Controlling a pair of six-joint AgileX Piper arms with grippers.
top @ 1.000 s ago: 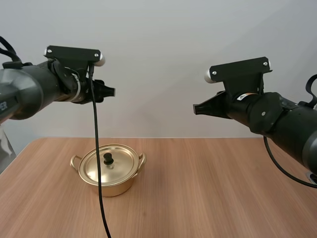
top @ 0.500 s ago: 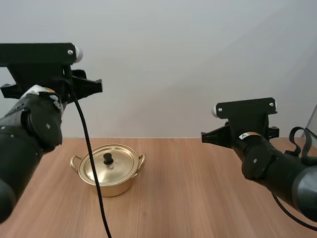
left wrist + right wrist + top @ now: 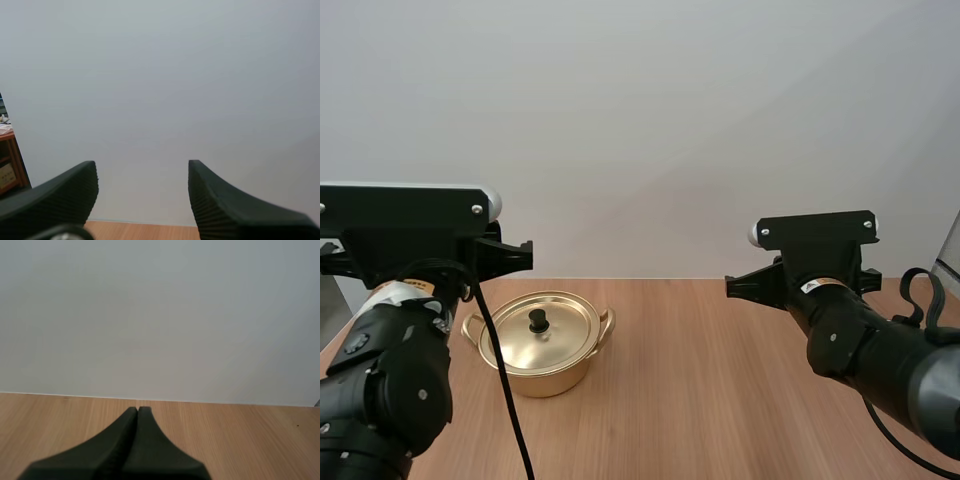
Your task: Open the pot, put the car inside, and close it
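Observation:
A gold pot [image 3: 540, 352] stands on the wooden table [image 3: 700, 400], left of centre. Its lid [image 3: 555, 330] is on, with a black knob [image 3: 537, 320] in the middle. My left gripper [image 3: 520, 256] hangs in the air near the table's left side, above and to the left of the pot. In the left wrist view it [image 3: 142, 167] is open, its ribbed fingers [image 3: 70, 187] wide apart and pointing at the white wall. My right gripper [image 3: 732, 288] hovers over the right half of the table, pointing forward. In the right wrist view it [image 3: 137, 411] is shut into one dark wedge, with nothing in it.
A plain white wall [image 3: 650, 130] rises behind the table's far edge. Bare wood stretches between the pot and my right arm, and along the front.
My left arm has come back toward the camera, staying at about the same height. My right arm dropped lower a second ago and has since stayed almost still.

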